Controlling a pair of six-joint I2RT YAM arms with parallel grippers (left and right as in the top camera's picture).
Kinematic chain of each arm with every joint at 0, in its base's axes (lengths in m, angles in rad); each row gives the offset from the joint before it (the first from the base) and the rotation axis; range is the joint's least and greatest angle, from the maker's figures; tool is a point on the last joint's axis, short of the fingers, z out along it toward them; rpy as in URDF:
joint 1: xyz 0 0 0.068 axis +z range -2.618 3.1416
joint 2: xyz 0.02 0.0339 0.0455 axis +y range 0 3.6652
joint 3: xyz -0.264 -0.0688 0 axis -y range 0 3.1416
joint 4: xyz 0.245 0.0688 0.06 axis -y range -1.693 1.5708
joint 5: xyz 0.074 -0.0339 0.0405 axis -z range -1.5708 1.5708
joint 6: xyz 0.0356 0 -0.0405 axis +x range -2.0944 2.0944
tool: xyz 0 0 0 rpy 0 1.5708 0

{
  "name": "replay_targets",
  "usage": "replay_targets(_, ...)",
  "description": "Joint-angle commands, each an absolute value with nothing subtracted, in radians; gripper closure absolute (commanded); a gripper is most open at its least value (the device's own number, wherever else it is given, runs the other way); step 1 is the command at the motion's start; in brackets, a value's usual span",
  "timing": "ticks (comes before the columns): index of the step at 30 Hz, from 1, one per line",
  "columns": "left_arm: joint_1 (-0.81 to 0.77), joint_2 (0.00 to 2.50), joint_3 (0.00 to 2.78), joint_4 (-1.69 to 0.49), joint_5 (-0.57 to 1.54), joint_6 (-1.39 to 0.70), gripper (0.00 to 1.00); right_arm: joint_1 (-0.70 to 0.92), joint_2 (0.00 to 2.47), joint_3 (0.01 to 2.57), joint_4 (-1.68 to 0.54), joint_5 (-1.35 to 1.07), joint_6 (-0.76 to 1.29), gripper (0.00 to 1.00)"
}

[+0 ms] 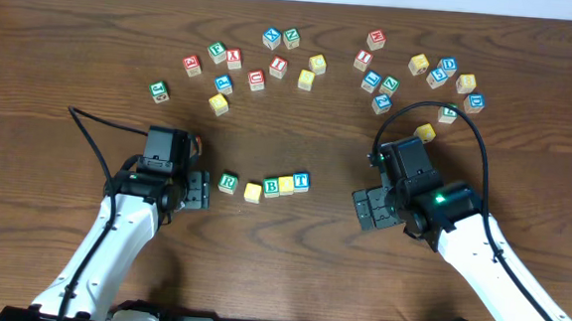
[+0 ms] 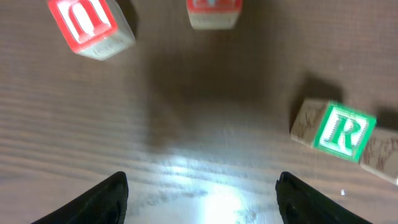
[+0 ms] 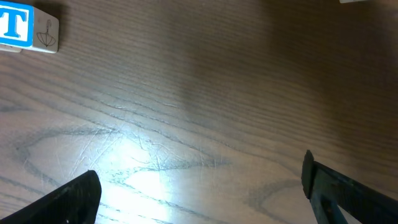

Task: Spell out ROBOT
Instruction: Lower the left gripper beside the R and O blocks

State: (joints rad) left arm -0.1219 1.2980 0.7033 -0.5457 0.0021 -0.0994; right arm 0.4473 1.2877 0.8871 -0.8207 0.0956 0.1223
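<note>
Just right of the spread left pincer [image 1: 203,189] lies the R cube [image 1: 228,183].

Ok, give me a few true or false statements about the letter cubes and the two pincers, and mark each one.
1. The row between the arms starts with the R cube and ends with the T cube. True.
2. The left pincer is shut on the R cube. False: it is open and empty, with the R cube lying off to one side.
3. The right pincer is open and holds nothing. True.
4. The B cube sits at one end of the row. False: it is in the middle.
5. Two yellow-faced cubes flank the B cube. True.
</note>
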Motion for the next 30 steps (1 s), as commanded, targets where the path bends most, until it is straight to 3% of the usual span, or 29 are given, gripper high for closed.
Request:
replay_targets(1,-0.126,1.299,0.704,-0.590,0.045,-0.084,0.25,0.447,1.293,0.880,-0.820,0.106,0.134,0.01)
replay_targets(5,-0.130,1.289,0.704,-0.648,0.050,-0.092,0.26,0.447,1.293,0.880,-0.820,0.106,0.134,0.01)
replay_targets(10,-0.176,1.252,0.704,-0.646,0.067,-0.118,0.43,0.447,1.293,0.880,-0.820,0.106,0.134,0.01)
replay_targets(16,-0.220,1.212,0.704,-0.647,0.068,-0.141,0.51,0.447,1.293,0.880,-0.820,0.106,0.134,0.01)
replay_targets(21,-0.247,1.212,0.704,-0.664,0.068,-0.179,0.80,0.447,1.293,0.880,-0.820,0.106,0.134,0.01)
replay_targets(25,-0.281,1.213,0.704,-0.673,0.068,-0.194,0.85,0.447,1.293,0.880,-0.820,0.106,0.134,0.01)
replay_targets(26,-0.288,1.213,0.704,-0.677,0.068,-0.194,0.92,0.447,1.293,0.880,-0.820,0.106,0.134,0.01)
replay_targets(30,-0.323,1.222,0.701,-0.690,0.068,-0.197,0.93,0.447,1.293,0.880,-0.820,0.106,0.134,0.01)
